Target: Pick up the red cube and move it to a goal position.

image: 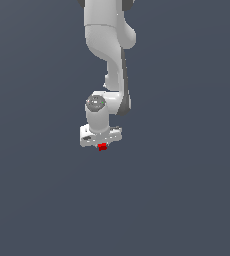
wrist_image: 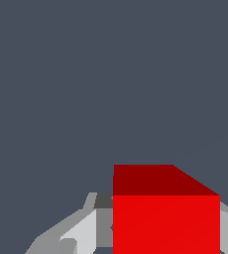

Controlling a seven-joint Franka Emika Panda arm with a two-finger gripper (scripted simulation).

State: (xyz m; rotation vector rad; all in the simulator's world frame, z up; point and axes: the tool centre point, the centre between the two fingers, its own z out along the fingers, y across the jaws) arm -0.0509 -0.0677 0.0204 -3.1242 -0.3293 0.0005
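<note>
We see the cube (image: 102, 147) directly under the tool (image: 101, 144), pinched between grey fingers (wrist_image: 81, 232). In the wrist view it is cut off by the frame edge; fingertips mostly hidden.

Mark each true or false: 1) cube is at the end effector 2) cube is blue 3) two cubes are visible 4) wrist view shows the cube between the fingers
1) True: the red cube sits right under the end effector.
2) False: it is red.
3) False: only one cube shows in either view.
4) True: in the wrist view the cube has grey fingers on either side of it.
</note>
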